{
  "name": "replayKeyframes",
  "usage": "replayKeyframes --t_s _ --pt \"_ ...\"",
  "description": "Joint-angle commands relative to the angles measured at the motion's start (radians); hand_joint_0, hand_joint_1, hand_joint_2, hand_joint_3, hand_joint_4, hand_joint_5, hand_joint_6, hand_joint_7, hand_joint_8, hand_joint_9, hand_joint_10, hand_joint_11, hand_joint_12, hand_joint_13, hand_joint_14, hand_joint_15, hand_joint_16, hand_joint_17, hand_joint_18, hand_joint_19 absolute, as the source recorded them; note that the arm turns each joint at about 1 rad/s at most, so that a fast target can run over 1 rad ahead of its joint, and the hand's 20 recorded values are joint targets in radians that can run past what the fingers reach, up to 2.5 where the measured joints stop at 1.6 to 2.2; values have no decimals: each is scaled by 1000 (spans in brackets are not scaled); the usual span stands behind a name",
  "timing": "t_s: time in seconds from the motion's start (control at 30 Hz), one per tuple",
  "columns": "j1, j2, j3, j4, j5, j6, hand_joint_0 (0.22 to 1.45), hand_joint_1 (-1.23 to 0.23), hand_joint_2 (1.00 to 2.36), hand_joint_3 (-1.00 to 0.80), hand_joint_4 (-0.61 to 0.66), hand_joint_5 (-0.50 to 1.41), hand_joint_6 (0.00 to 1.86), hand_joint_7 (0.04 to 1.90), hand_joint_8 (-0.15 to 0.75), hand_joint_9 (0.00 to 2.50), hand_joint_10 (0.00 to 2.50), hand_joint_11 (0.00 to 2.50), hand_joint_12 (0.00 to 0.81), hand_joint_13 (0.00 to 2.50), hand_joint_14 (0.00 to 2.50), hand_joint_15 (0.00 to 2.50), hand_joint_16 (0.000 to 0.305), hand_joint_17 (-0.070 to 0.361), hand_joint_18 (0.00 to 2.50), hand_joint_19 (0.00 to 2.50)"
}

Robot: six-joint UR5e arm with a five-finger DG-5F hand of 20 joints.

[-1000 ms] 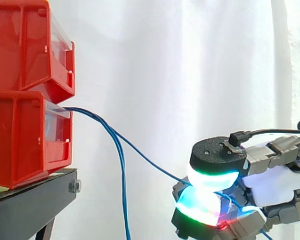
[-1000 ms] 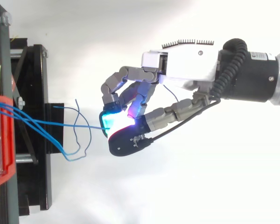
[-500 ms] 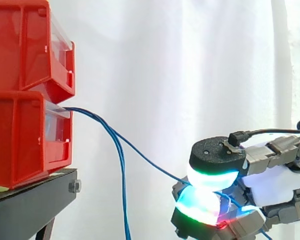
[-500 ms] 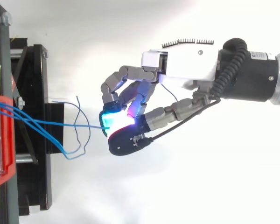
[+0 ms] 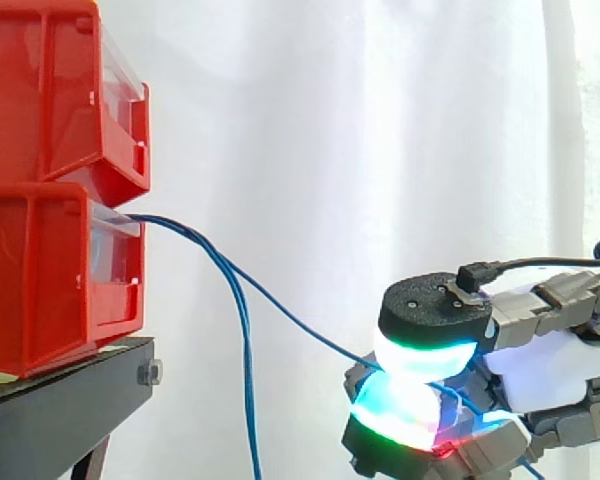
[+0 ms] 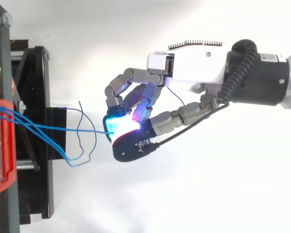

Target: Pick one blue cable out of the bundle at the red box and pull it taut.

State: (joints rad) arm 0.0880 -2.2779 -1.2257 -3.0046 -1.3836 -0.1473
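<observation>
While pinching the blue cable (image 6: 77, 129) in the curled hand (image 6: 184, 73), draw steadily toward three o'clock, away from the red box (image 5: 40, 270), leaving the slack strands (image 5: 246, 370) alone.

**A:** Lower red box (image 5: 40, 280), and a bundle (image 6: 19, 125) of thin blue cables spills from its front!

**B:** One blue cable (image 5: 280, 309) slants down from it in a nearly straight line, its far end pinched in the hand (image 6: 184, 68).

**A:** The other cables (image 5: 246, 380)?

**B:** Slack, drooping straight down, loose ends curling beside the box.
</observation>
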Motion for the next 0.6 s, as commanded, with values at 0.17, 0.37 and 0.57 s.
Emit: replayKeyframes --t_s 0.17,0.37,0.57 --pt "-1 0 0 0 0 0 640 -749 1019 -30 66 -165 924 1209 328 1237 3 1691 352 710 17 378 56 126 496 250" --pt "1 0 0 0 0 0 640 -749 1019 -33 59 -165 925 1199 317 1231 3 1702 347 710 15 371 56 126 494 249" --pt "1 0 0 0 0 0 640 -749 1020 -33 64 -166 924 1203 325 1229 3 1673 343 700 17 371 56 126 491 250"
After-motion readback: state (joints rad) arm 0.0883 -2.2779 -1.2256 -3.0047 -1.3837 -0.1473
